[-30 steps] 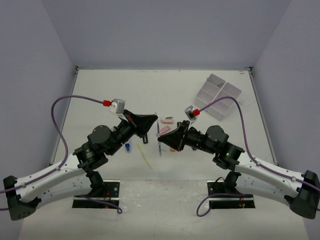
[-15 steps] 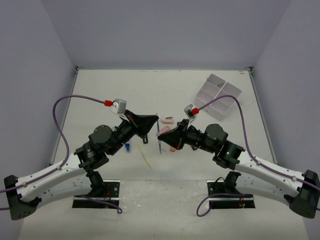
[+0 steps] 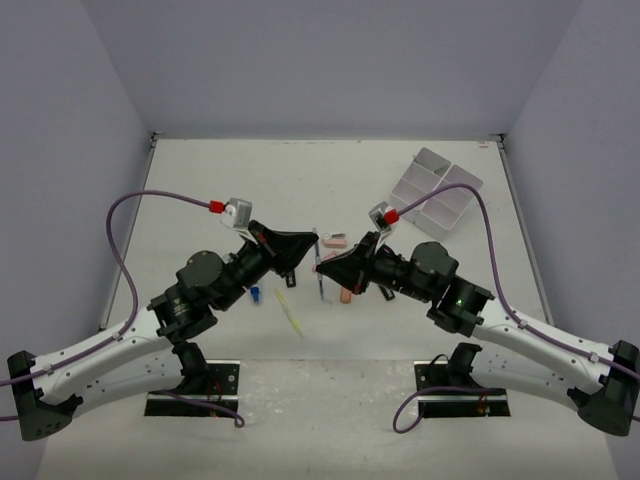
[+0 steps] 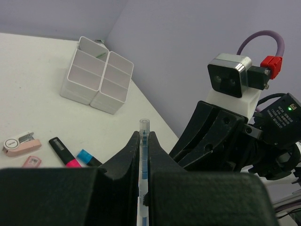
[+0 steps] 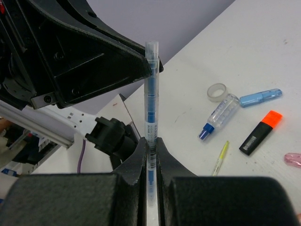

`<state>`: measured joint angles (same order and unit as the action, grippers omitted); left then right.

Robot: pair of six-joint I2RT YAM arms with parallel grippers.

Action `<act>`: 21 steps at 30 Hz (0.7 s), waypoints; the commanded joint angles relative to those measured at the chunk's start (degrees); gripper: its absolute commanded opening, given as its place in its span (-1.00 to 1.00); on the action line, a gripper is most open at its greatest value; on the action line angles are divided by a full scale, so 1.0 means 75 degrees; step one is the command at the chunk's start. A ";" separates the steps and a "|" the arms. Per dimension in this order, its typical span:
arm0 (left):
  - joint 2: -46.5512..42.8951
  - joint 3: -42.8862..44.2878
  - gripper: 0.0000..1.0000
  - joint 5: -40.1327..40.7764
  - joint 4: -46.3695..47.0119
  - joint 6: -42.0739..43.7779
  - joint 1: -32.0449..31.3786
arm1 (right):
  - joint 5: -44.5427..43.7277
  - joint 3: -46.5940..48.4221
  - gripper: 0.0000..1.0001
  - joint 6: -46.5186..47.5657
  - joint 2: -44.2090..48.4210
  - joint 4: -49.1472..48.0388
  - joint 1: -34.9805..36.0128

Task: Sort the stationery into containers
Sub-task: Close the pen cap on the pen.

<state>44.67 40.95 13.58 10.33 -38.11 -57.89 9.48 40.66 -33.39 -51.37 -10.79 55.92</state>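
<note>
Two grips on one thin pen (image 5: 151, 84): pinched near one end by left gripper (image 4: 144, 143), clamped further along by right gripper (image 5: 150, 146); held in the air above the surface (image 3: 220, 190), between the arms; white four-compartment tray (image 4: 80, 89) well apart at far right; tape roll (image 5: 217, 92), blue marker (image 5: 260, 97) and orange-capped highlighter (image 5: 260, 132) lying loose on the surface; pink-capped highlighter (image 4: 63, 151) near a pink eraser (image 4: 19, 142), with blue-capped highlighter (image 4: 86, 157) just beside it.
</note>
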 commanded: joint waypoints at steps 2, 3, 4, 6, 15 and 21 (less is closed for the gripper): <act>0.0243 0.0004 -1.00 -0.0420 -0.0244 -0.0039 0.0007 | -0.0272 0.0789 -1.00 0.0806 0.0112 0.0066 0.0032; 0.0281 0.0088 -1.00 -0.0561 -0.0338 -0.0020 0.0007 | -0.0374 0.0818 -1.00 0.1086 0.0112 0.0058 0.0032; 0.0338 0.0147 -1.00 -0.0656 -0.0463 -0.0008 0.0007 | -0.0518 0.0914 -1.00 0.1381 0.0120 0.0081 0.0032; 0.0383 0.0211 -1.00 -0.0782 -0.0596 -0.0005 0.0007 | -0.0664 0.1084 -1.00 0.1612 0.0095 0.0120 -0.0013; 0.0192 0.0278 -0.51 -0.0682 -0.0729 0.0089 0.0007 | -0.0249 0.1918 -1.00 0.1843 -0.0576 0.0146 -0.0101; 0.0085 0.0709 -0.92 -0.0486 -0.1019 0.0434 0.0002 | 0.0358 0.1593 -1.00 0.1809 -0.0755 -0.0078 -0.0097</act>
<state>45.62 43.33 11.19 7.00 -37.33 -57.48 8.27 51.99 -20.99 -56.46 -4.26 55.03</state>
